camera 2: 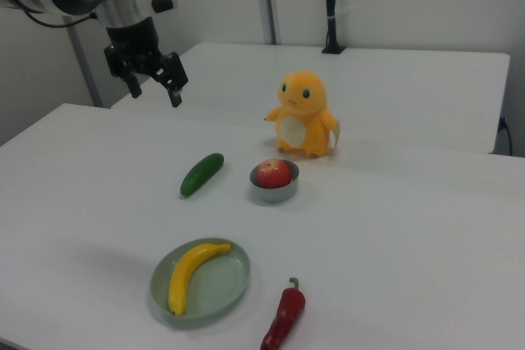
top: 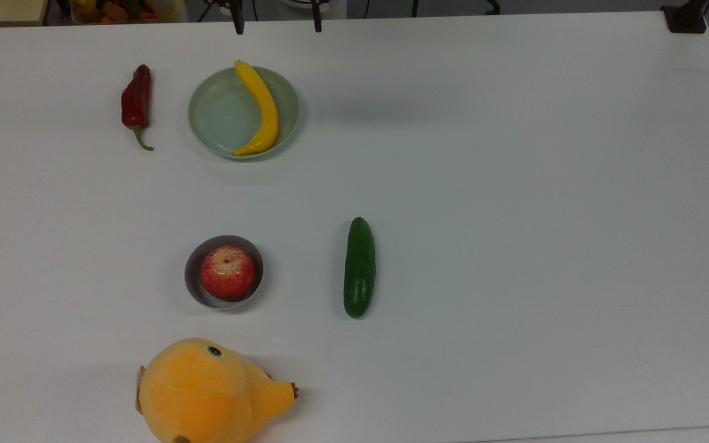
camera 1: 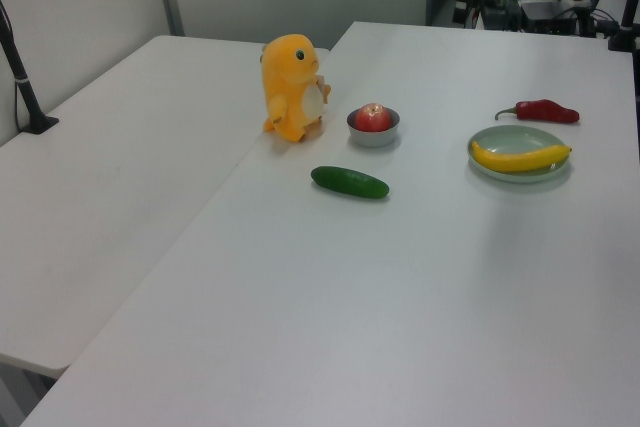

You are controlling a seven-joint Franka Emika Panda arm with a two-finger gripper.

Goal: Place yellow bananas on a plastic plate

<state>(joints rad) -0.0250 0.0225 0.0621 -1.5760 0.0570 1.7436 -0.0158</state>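
The pincer (camera 2: 153, 87) hangs spread and empty, high above the table. Well below it, the banana (camera 2: 193, 272) lies in the plate (camera 2: 231, 291). Farther right, an apple (camera 2: 273, 174) fills the bowl (camera 2: 276, 193).

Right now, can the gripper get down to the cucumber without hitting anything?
Probably yes. The gripper hangs open and empty above the table, and the cucumber lies alone on bare table, apart from the grey bowl and the plush toy.
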